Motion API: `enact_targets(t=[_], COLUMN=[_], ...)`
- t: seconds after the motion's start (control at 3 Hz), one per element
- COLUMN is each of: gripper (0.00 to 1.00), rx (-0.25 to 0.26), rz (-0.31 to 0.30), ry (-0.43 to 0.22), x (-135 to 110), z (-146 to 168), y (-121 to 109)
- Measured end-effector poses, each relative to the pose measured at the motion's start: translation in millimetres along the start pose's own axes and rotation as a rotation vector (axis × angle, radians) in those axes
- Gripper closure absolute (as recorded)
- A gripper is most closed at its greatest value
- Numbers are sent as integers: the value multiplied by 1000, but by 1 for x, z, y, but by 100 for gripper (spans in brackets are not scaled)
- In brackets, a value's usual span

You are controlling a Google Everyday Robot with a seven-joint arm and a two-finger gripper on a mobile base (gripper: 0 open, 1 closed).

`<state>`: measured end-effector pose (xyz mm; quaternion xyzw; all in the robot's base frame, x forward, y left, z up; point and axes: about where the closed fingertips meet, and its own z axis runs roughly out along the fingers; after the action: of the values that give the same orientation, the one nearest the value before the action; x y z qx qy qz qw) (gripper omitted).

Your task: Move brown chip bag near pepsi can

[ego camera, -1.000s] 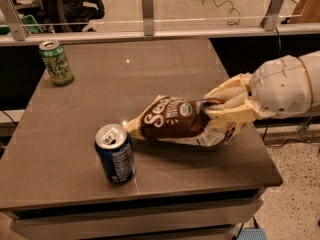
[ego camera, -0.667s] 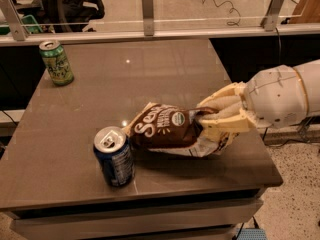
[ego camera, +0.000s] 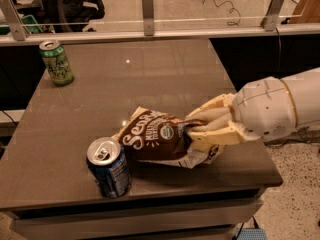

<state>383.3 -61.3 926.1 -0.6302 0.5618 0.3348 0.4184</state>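
Note:
The brown chip bag (ego camera: pixel 157 136), dark brown and cream with white lettering and a green seal, lies on the grey table (ego camera: pixel 130 79) near its front edge. Its left end is close to the pepsi can (ego camera: pixel 108 167), a dark blue can with a silver top that stands upright at the front left. My gripper (ego camera: pixel 195 129) reaches in from the right and its cream fingers (ego camera: pixel 210 116) are shut on the bag's right end. The bag's far right part is hidden behind the fingers.
A green can (ego camera: pixel 56 62) with a yellow-green label stands upright at the table's back left corner. A glass partition on metal posts (ego camera: pixel 147 11) runs along the table's back edge. The table's right edge drops to a speckled floor (ego camera: pixel 295 204).
My gripper has carried the bag to the left and toward the front, so its left end now lies closer to the blue can. The green can has stayed in place, but the blue can has moved a little to the left and toward the front.

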Motion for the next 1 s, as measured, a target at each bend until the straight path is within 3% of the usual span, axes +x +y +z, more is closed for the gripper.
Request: enact_targets(t=[0.33, 1.0], gripper=[82, 35], rx=[-17, -36], rz=[-2, -25], ry=[39, 142], x=[0, 2], z=[9, 25], y=[6, 18])
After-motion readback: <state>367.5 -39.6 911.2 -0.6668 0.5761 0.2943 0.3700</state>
